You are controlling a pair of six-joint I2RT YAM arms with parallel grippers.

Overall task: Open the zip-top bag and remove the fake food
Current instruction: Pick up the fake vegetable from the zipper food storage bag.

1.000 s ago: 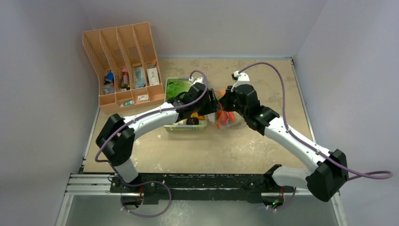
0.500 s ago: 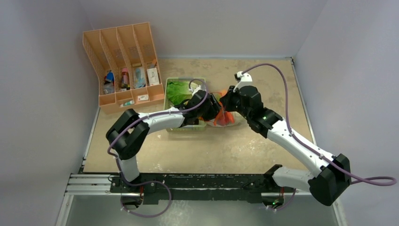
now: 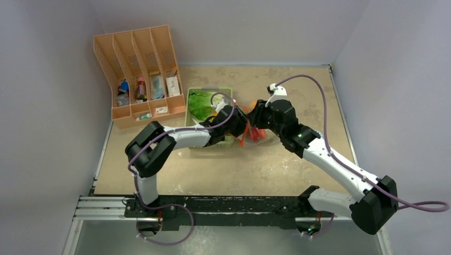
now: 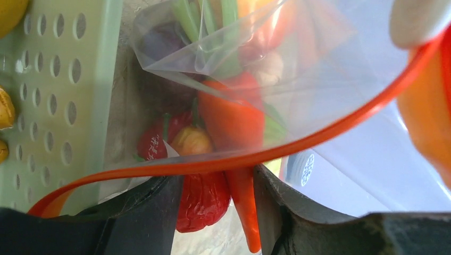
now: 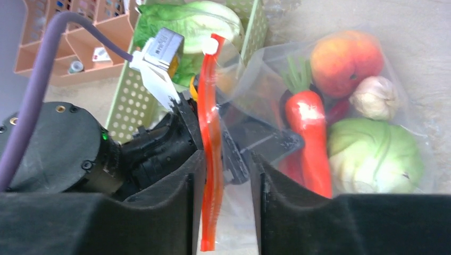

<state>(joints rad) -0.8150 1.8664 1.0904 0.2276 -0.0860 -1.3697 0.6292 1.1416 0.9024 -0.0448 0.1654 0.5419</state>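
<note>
Right hand (image 5: 226,170) loosened around crinkly bag (image 5: 266,64).

Right hand (image 5: 226,167) has opened around zip-top bag (image 5: 256,74)

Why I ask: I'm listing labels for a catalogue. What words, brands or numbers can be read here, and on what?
No text can be read.
White print on a red toy food in the bag: too blurred.
Blue round stamp below the bag's zip strip: too blurred.
Labels on packets in the orange organizer: too small.
</note>
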